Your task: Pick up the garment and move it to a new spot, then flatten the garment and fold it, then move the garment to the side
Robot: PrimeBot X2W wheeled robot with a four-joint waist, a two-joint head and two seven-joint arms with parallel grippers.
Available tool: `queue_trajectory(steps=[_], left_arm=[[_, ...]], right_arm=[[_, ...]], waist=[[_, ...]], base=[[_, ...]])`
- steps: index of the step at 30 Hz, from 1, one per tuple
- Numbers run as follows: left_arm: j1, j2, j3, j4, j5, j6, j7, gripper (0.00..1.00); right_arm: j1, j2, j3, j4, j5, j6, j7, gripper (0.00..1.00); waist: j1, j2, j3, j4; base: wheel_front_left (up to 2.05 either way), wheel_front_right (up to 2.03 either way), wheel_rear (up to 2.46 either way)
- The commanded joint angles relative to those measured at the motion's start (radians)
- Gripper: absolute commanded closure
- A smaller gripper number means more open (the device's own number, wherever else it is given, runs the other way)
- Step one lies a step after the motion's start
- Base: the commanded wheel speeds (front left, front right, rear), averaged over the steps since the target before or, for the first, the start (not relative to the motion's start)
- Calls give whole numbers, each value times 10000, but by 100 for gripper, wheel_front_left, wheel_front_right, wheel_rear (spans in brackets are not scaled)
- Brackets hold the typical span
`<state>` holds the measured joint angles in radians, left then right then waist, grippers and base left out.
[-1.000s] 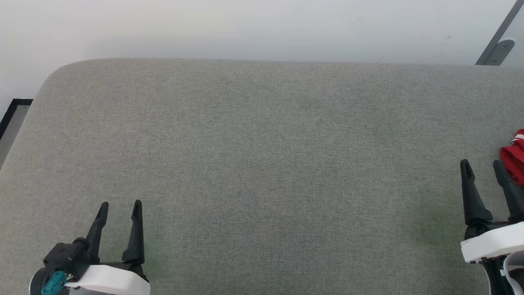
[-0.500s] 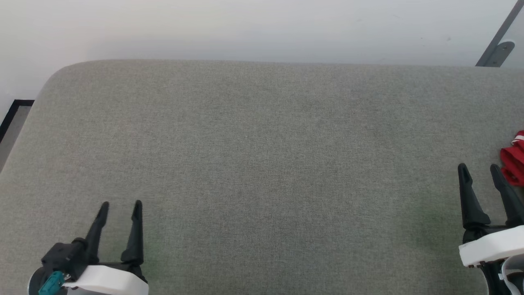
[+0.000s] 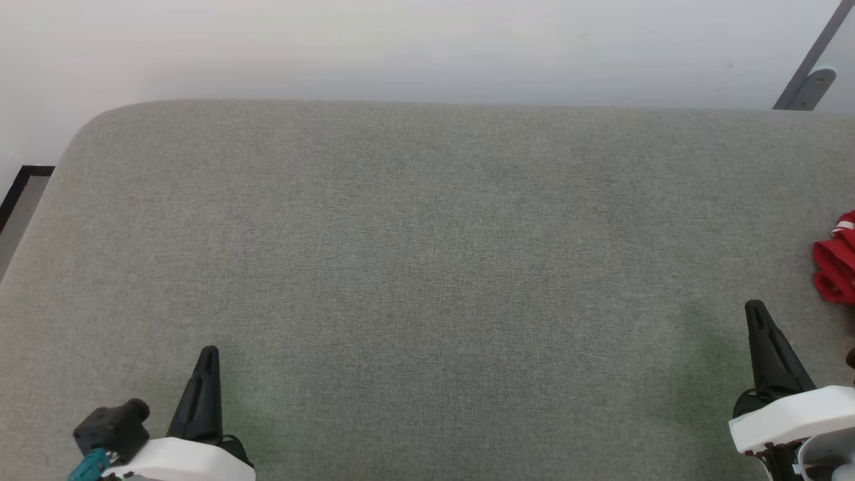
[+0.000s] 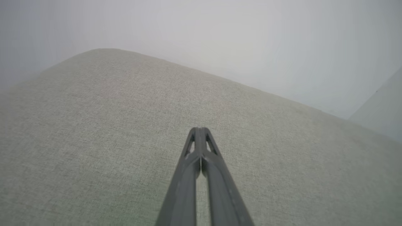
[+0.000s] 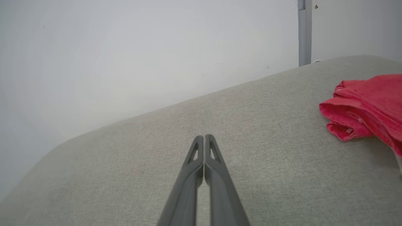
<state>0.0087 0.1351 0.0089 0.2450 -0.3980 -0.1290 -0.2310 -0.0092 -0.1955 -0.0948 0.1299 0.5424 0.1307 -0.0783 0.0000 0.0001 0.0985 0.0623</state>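
you see the garment [image 5: 364, 106] bunched on the grey counter [image 3: 427, 234], near the right gripper [image 5: 204, 136] and to its right, not touching it. wrist views show both jaws pressed together, holding nothing; the left gripper [image 4: 199, 129] sits well left of the garment.

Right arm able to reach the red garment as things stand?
Probably yes: the garment lies on the grey cushion just right of the right gripper, with bare cushion between. The gripper is shut, so it must open first.
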Motion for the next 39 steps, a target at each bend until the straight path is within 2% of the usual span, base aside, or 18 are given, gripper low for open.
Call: queue_trajectory(steps=[1,18,39], left_arm=[[-125,72,72,-150,-475,0,91,100],[-411,-80,225,-107,-3348,-6,826,100],[-647,-243,405,-95,-6000,-11,1547,100]], right_arm=[[-191,-31,-31,-120,380,0,58,100],[-404,320,-72,170,2850,0,507,100],[-598,655,-117,461,5172,0,932,100]], waist=[[0,-1,-11,-8],[0,-1,-157,-103],[0,-1,-325,-213]], base=[[0,0,0],[0,0,0],[0,0,0]])
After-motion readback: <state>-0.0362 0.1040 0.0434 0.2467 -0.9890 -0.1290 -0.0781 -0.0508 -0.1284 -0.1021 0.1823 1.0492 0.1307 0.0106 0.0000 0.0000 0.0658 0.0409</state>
